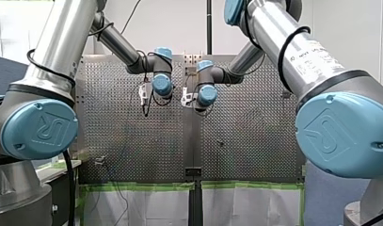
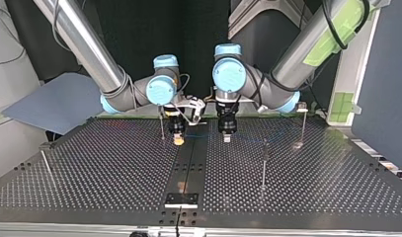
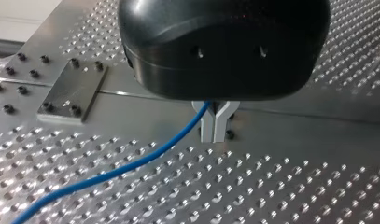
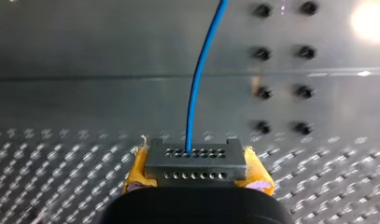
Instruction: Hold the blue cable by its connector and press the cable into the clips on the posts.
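Observation:
In the left wrist view my left gripper (image 3: pixel 213 134) has its white fingers shut on the blue cable (image 3: pixel 114 171), which trails away over the perforated table (image 3: pixel 281 186). My right gripper (image 4: pixel 197 171) has its yellow pads (image 4: pixel 137 169) shut on the grey connector (image 4: pixel 195 161). The cable (image 4: pixel 194 88) leaves the connector's top. In the top view my right gripper (image 2: pixel 178 140) and my left gripper (image 2: pixel 227 137) hang side by side just above the table's middle seam, close together.
Thin posts stand on the table in the top view: one (image 2: pixel 264 165) nearer the camera on my left arm's side, one (image 2: pixel 303 121) behind it, one (image 2: pixel 162 124) beside my right gripper, one (image 2: pixel 44 163) at the far left. A small plate (image 2: pixel 181 199) lies at the near edge.

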You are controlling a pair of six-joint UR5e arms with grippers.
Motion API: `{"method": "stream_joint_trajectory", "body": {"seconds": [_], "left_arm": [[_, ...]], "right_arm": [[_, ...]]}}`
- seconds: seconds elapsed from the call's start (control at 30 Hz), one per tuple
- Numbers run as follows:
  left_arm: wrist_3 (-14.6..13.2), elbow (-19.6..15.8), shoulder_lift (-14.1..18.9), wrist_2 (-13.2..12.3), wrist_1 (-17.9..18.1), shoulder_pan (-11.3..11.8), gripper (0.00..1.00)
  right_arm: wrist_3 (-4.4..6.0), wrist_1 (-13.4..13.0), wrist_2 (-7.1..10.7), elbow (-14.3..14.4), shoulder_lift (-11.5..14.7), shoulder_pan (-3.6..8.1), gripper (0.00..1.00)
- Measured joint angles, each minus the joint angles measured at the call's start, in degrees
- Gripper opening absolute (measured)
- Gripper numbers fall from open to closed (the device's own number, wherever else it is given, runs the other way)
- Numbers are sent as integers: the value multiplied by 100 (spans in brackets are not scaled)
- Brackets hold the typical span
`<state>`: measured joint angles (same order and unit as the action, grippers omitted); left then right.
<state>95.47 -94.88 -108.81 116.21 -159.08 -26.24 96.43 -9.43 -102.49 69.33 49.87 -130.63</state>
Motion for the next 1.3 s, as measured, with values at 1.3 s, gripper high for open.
{"method": "stream_joint_trajectory", "body": {"seconds": [1.3], "left_arm": [[161,-748,-763,-23,1137,-467,0]], "right_arm": [[-111,-360,-722,1964,791,161,0]]}}
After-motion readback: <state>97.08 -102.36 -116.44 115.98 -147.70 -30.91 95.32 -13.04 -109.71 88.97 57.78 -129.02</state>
